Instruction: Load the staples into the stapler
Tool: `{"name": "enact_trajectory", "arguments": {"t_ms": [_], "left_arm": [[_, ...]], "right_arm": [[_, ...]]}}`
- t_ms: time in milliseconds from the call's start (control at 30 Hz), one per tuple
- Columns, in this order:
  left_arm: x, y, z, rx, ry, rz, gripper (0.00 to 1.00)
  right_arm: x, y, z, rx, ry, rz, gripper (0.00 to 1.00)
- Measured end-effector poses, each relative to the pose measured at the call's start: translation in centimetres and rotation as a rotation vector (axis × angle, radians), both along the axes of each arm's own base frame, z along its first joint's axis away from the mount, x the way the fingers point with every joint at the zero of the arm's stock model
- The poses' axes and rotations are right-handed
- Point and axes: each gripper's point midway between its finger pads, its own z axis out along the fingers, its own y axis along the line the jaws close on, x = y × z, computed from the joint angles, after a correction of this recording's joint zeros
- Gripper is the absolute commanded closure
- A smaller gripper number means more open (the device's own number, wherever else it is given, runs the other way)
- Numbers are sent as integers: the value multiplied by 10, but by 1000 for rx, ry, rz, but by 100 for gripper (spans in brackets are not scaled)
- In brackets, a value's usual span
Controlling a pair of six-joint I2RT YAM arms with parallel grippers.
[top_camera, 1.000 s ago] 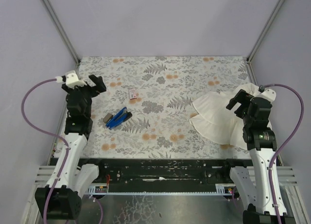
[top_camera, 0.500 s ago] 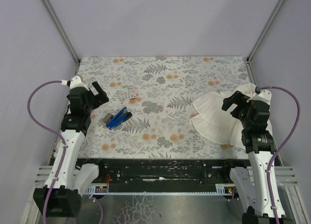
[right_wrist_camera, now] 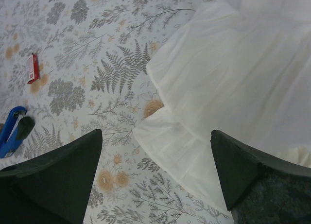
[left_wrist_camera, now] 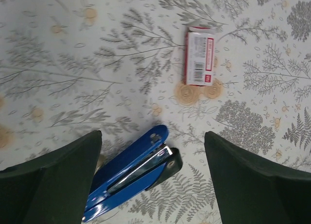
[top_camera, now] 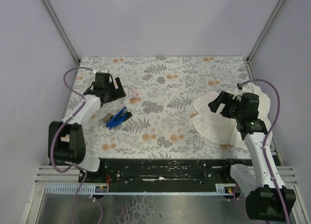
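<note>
The blue stapler (top_camera: 119, 118) lies on the flowered table at left, its top swung open; in the left wrist view it (left_wrist_camera: 131, 175) shows its metal channel between my fingers. The white staples box with a pink-red label (top_camera: 132, 93) lies beyond it and also shows in the left wrist view (left_wrist_camera: 199, 58) and the right wrist view (right_wrist_camera: 33, 68). A small tan block (top_camera: 107, 118) sits at the stapler's left. My left gripper (top_camera: 108, 93) is open above the stapler (left_wrist_camera: 153, 180), empty. My right gripper (top_camera: 224, 103) is open over the white cloth's edge (right_wrist_camera: 155, 175), empty.
A big white cloth (top_camera: 228, 117) lies crumpled at the right of the table, under my right arm; it fills the right half of the right wrist view (right_wrist_camera: 228, 73). Grey walls stand round the table; a black rail (top_camera: 160, 168) runs along the near edge.
</note>
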Motion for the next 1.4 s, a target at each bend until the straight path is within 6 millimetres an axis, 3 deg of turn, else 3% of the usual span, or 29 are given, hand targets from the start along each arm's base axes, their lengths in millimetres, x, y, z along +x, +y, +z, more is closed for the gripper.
{"name": "enact_trajectory", "arguments": {"t_ms": [200, 300, 433, 700, 1133, 1400], "left_arm": [[38, -47, -21, 22, 55, -103, 19], [50, -59, -40, 78, 97, -128, 19], [63, -64, -62, 144, 142, -135, 21], [72, -49, -98, 245, 220, -106, 34], [90, -61, -104, 231, 214, -171, 52], [83, -79, -104, 225, 206, -307, 58]], "right_arm": [[1, 13, -2, 34, 7, 78, 1], [0, 14, -1, 35, 4, 86, 1], [0, 16, 0, 37, -1, 97, 1], [-1, 16, 0, 33, -5, 102, 1], [0, 16, -4, 34, 9, 102, 1], [-1, 21, -6, 54, 24, 131, 0]]}}
